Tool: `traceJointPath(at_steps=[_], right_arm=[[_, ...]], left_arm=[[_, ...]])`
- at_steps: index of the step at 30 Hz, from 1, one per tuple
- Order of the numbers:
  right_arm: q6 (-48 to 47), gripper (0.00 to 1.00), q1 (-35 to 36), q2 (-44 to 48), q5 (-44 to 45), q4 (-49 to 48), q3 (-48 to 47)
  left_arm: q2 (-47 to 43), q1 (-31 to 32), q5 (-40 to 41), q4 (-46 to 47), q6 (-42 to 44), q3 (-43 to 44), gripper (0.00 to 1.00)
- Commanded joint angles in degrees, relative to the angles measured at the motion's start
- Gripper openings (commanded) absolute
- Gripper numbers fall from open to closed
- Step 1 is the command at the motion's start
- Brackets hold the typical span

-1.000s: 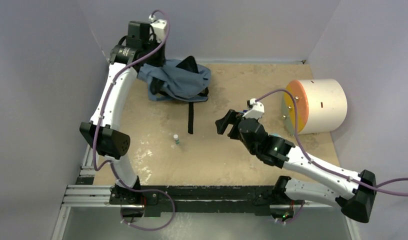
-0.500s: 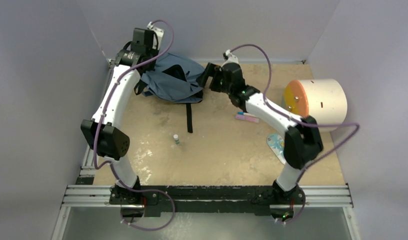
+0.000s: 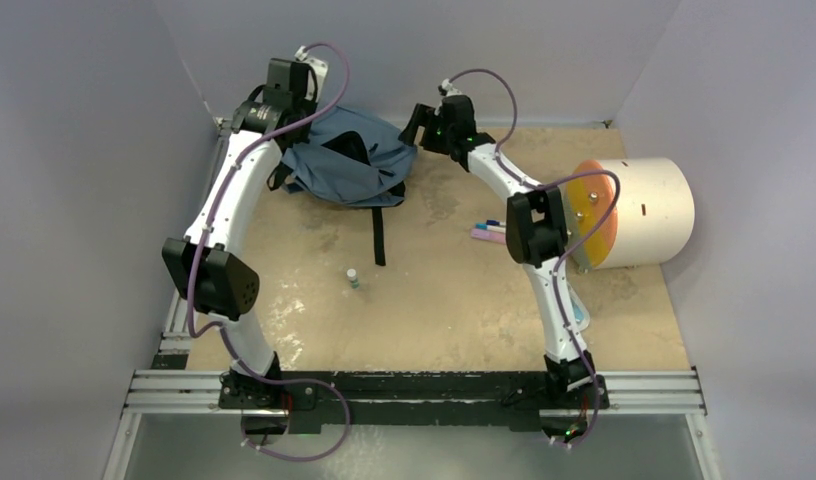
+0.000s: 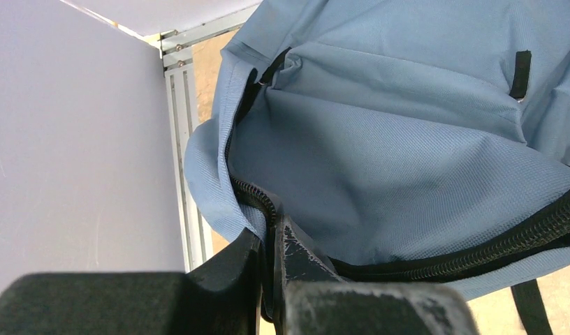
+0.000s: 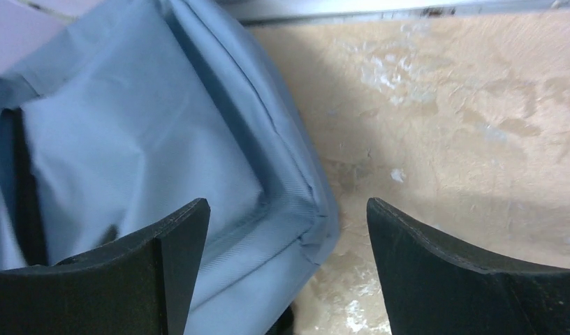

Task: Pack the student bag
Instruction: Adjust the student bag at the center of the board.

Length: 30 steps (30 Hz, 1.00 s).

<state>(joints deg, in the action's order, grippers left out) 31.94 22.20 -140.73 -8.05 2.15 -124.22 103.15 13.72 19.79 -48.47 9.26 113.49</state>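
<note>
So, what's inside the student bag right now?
Nothing packed shows. In the left wrist view the student bag is open along its zipper, whose edge the left hand pinches; only blue fabric is visible. Folds hide the deeper part.

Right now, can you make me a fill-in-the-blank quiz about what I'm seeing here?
1. The left jaws are ___ on the bag at its zipper.
2. The right jaws stand wide ___ over a corner of the bag.
3. The white cylinder lies on its side and has an ___ face.

Missing words: shut, open, orange.
</note>
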Motion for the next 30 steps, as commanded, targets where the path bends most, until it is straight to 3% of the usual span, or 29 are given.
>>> traceJointPath(at_steps=[1, 8, 13, 15, 18, 24, 30], right_arm=[[-1.92, 0.84, -0.68, -2.82, -9.85, 2.31, -5.05], [-0.85, 0.71, -0.84, -3.74, -19.78, -1.79, -1.46], [-0.09, 0.29, -0.92, -1.92, -20.99, -6.43, 3.51], [-0.61, 0.22, -1.01, 2.08, -18.39, -9.36, 7.70], [-3.53, 0.02, -1.01, 8.18, -11.23, -11.12, 13.20], [-9.26, 0.00, -0.97, 22.05, 5.97, -8.96, 24.44], [-10.36, 0.00, -1.04, 31.92, 13.07, -8.67, 39.25]], left_arm=[[-4.27, 0.86, 0.62, 6.90, 2.14, 0.46, 0.00], [-4.30, 1.52, 0.88, 7.16, 2.72, -0.35, 0.00], [-4.99, 1.75, 1.20, 8.02, 3.35, -1.62, 0.00], [-5.15, 1.75, 1.30, 8.52, 3.57, -2.46, 0.00], [-4.84, 1.75, -0.34, 9.39, 3.93, -3.81, 0.00], [0.05, 1.67, -5.16, 10.59, 1.94, -3.78, 0.00], [6.62, 0.94, -10.80, 14.62, -1.11, -3.55, 0.00]])
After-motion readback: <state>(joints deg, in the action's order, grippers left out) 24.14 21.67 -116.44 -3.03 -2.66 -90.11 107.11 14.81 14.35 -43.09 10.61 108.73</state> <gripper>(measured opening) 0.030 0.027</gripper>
